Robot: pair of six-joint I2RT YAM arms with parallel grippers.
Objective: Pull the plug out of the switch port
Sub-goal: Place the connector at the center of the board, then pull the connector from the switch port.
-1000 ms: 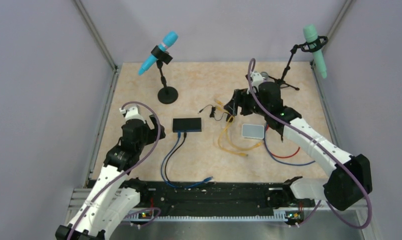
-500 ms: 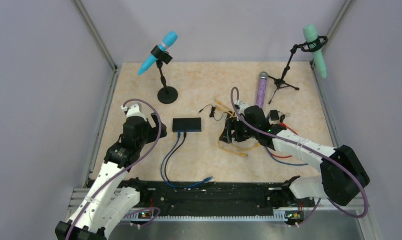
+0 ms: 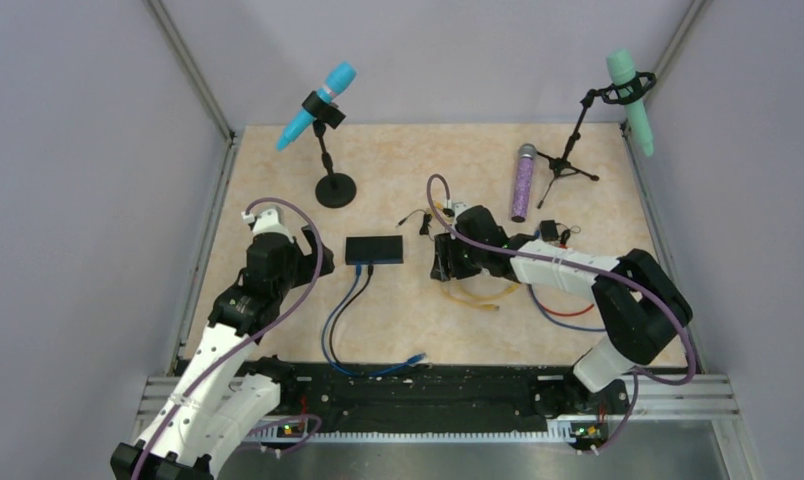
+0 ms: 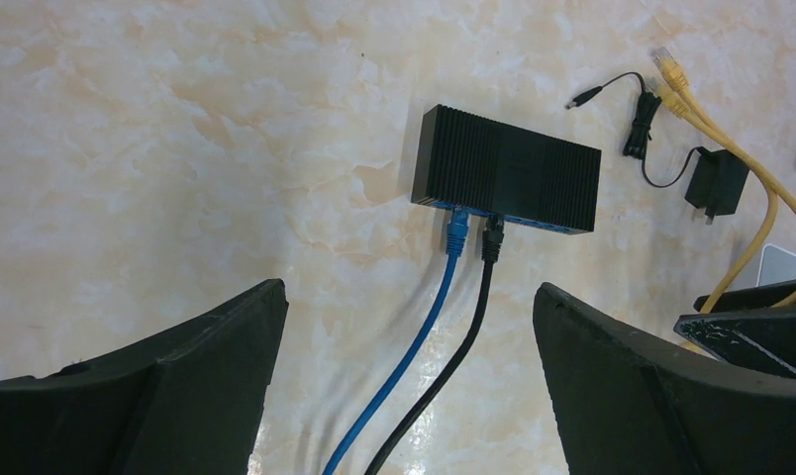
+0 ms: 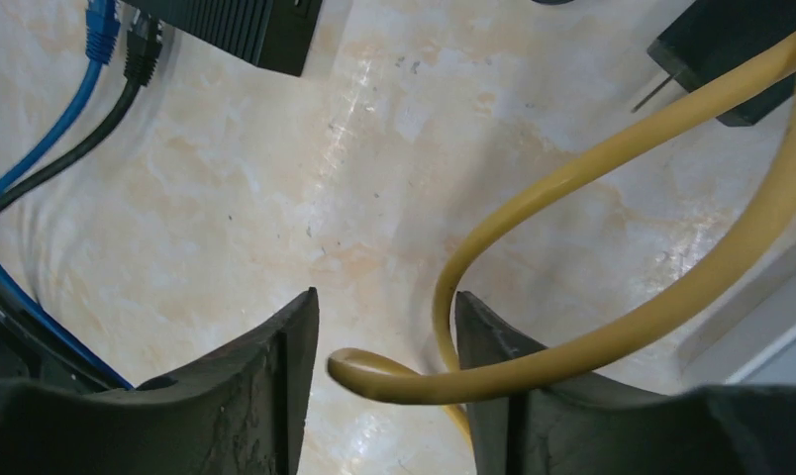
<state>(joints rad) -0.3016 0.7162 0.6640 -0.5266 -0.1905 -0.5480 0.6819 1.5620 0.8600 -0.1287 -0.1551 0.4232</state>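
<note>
Although two plugs sit in the switch (image 4: 508,170), neither tool is on either of them. The switch lies flat near the middle of the surface (image 3: 408,160), socket edge facing the arms. A blue plug (image 4: 457,230) and a black plug (image 4: 492,240) sit side by side in neighbouring ports, their cables trailing toward the near edge.

The left tool (image 4: 409,292) hangs short of the switch, fingers spread wide and empty, with both plugs framed between them. The right tool (image 5: 386,297) is low over the surface just right of the switch. Its fingers are apart, with a loop of loose yellow cable (image 5: 592,168) lying in the gap (the yellow ends that show lie free, well away from the ports).

The nearest hazard, as I judge it, is that loop. If the right fingers come together where they are, they clamp the yellow cable, not a plug, and any pull drags the wrong thing across the surface, perhaps snagging the small black adapter (image 5: 721,59) beside it.

The second hazard is the switch itself. It looks light and nothing pins it down, so a tug on one plug may slide the whole box instead of freeing the connector, especially if a latch tab is not pressed.

With the plugs so close together, a wide grasp could also catch both at once.
</note>
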